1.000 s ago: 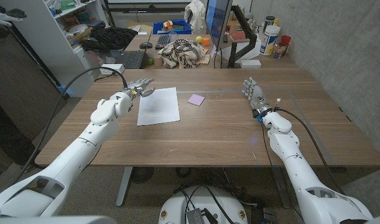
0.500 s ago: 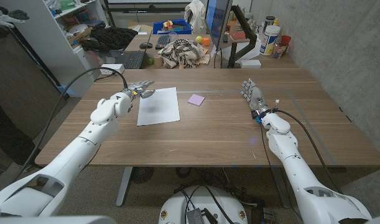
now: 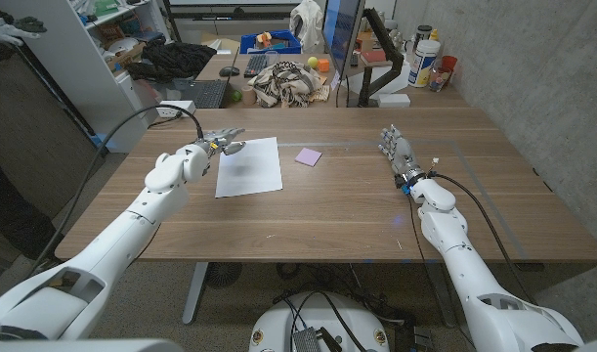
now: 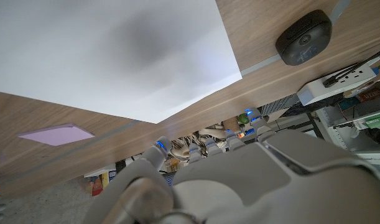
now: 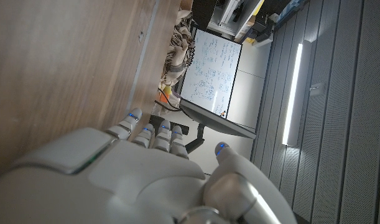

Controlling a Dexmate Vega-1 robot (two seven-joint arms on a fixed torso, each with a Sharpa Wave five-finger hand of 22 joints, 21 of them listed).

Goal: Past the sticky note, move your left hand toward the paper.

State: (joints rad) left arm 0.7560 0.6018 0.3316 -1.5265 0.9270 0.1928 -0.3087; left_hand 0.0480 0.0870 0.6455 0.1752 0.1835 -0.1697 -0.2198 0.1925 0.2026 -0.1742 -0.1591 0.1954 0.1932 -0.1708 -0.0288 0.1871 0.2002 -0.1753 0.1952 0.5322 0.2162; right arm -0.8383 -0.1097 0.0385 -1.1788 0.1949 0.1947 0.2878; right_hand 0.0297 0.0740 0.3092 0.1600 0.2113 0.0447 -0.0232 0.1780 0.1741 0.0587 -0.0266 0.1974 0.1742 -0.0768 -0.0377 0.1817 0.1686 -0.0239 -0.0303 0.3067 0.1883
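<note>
A white sheet of paper (image 3: 249,166) lies on the wooden table, left of centre. A small purple sticky note (image 3: 309,156) sits just to its right. My left hand (image 3: 217,143) hovers at the paper's far left corner, fingers spread over its edge, holding nothing. The left wrist view looks over my left hand (image 4: 239,180) at the paper (image 4: 109,53) and the sticky note (image 4: 56,134). My right hand (image 3: 399,149) stands on the right side of the table with fingers extended and apart, empty; the right wrist view shows its palm side.
A laptop (image 3: 195,93) and a white power strip (image 3: 176,109) sit at the table's far left corner. A monitor (image 3: 342,39), crumpled cloth (image 3: 288,83) and bottles (image 3: 427,59) stand on the desk behind. A round black object (image 4: 303,38) sits on the table near the paper.
My left hand has stayed almost in place over the paper's far left corner. The right arm, paper and sticky note have stayed still.
</note>
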